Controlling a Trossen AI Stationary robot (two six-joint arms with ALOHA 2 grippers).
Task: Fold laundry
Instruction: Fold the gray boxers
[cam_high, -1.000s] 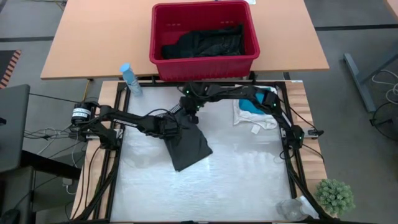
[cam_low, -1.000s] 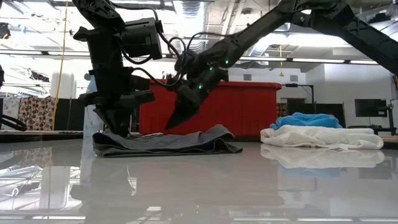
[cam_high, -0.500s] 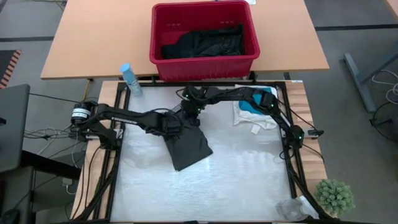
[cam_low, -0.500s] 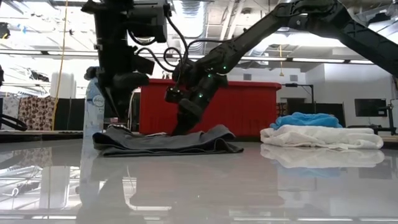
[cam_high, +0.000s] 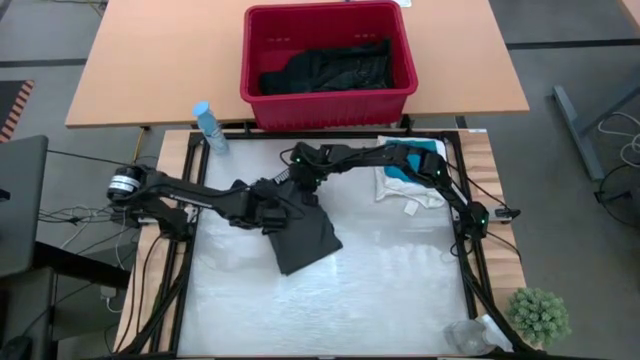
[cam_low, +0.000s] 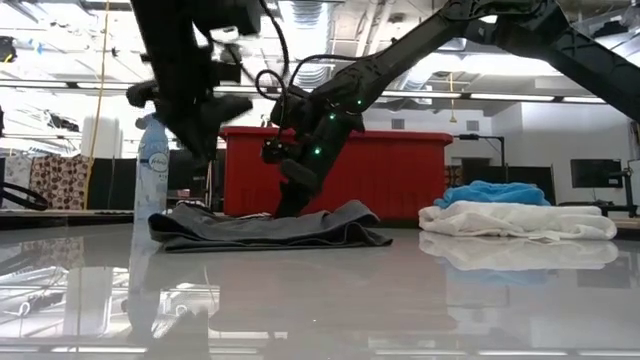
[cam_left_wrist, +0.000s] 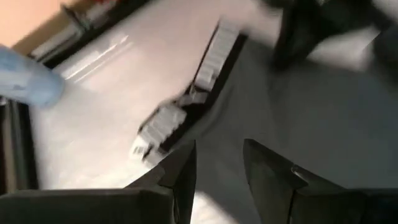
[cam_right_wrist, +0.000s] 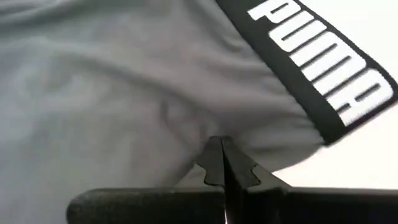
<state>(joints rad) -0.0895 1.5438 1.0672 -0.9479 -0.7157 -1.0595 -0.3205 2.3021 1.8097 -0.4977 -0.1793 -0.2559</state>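
One word can be read: "PUMA", in bold white capitals on the black waistband (cam_right_wrist: 317, 74) of the dark grey garment (cam_right_wrist: 124, 81), seen in the right wrist view. The left wrist view shows the same band (cam_left_wrist: 205, 74) with pale lettering too blurred to read. The blue bottle (cam_low: 151, 170) carries a label whose print is too small to make out.

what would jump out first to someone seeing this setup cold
Both dark arms meet over a dark grey garment lying folded in the middle of the white table: the right gripper, shut, presses on the cloth near its black waistband, and the left gripper hangs open just above it. Behind the table stands a bright red basket holding black clothes, and a white and teal pile lies at the right.
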